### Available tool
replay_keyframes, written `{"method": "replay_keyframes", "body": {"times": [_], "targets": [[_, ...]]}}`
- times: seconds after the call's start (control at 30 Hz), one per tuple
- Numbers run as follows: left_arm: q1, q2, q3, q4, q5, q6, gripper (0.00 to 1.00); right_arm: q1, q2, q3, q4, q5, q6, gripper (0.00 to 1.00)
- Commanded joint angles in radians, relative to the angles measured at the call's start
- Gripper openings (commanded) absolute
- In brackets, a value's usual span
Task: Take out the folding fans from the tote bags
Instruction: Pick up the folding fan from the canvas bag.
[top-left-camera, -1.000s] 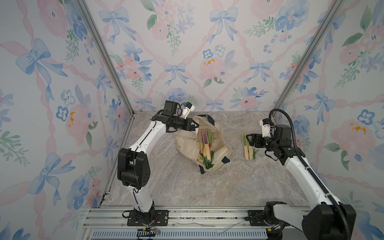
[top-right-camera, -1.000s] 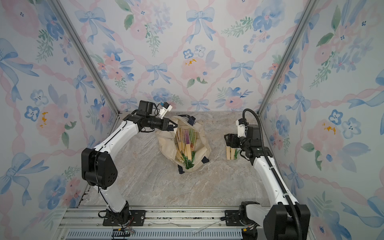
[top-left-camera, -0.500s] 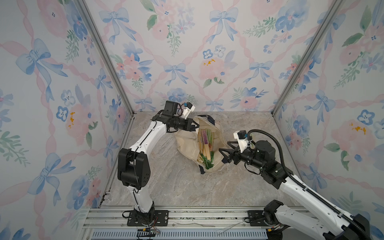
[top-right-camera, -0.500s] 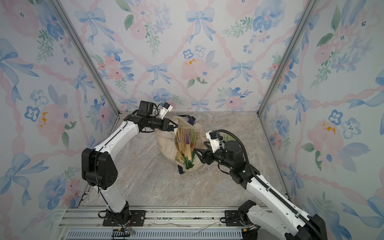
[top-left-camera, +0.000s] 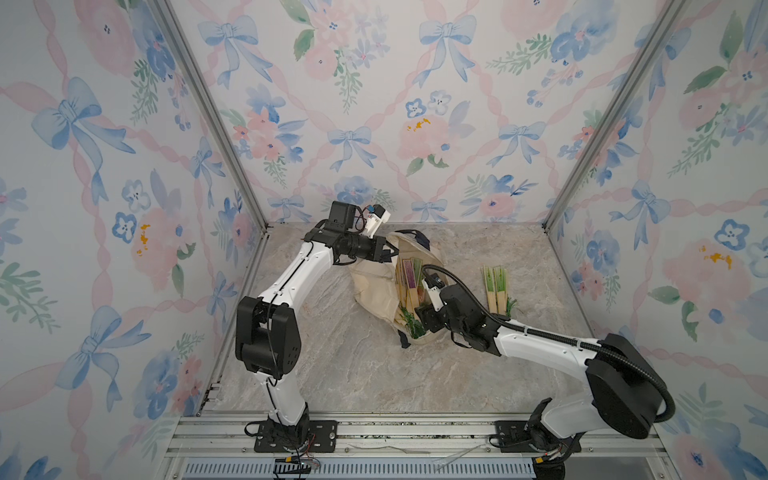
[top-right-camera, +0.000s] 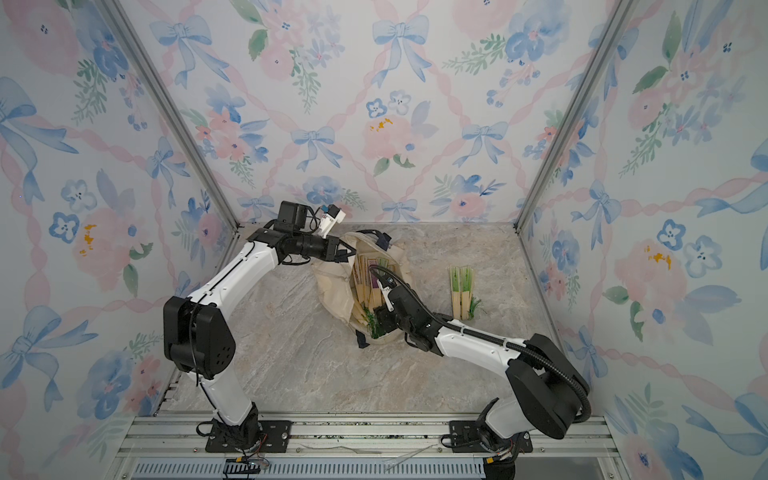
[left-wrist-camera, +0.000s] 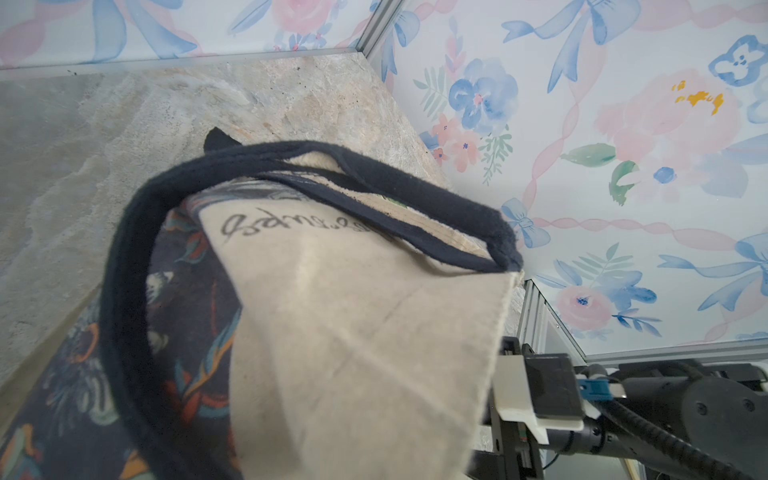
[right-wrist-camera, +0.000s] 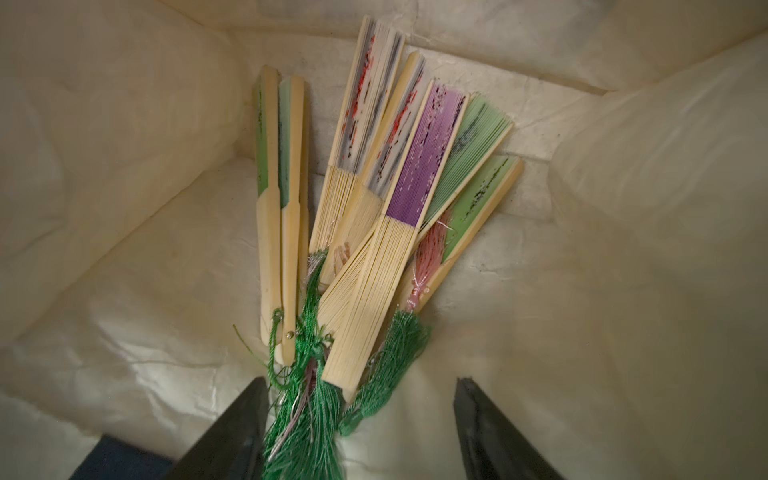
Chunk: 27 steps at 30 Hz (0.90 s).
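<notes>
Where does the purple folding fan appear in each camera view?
Both top views: purple folding fan inside the open tote bag.
Left wrist: not in it; only the bag's outside shows.
Right wrist: centre, among other fans.
Shared landmark: the tote bag.

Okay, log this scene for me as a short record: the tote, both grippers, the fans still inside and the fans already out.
tote: cream, lying on table, mouth lifted open
left gripper: shut on tote rim
right gripper: open, at tote mouth, over green tassels
fans inside: several, closed, one purple
fans outside: two green, side by side on table
</notes>
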Motion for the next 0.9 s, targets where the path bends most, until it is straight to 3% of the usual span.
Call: {"method": "replay_keyframes", "body": {"times": [0.0,0.27,0.57,0.87], "targets": [[-0.012,0.019,0.046,0.027,0.024,-0.016,0.00,0.011,0.084,0.080,-0.007,0.059,0.035,0.71],[-0.014,0.016,0.046,0.027,0.033,-0.014,0.00,-0.020,0.273,0.231,-0.061,0.070,0.046,0.72],[-0.015,0.019,0.041,0.028,0.032,-0.011,0.00,-0.072,0.359,0.277,-0.057,0.046,0.081,0.71],[-0.014,0.021,0.046,0.028,0.032,-0.011,0.00,-0.093,0.380,0.271,-0.003,-0.057,0.099,0.69]]}}
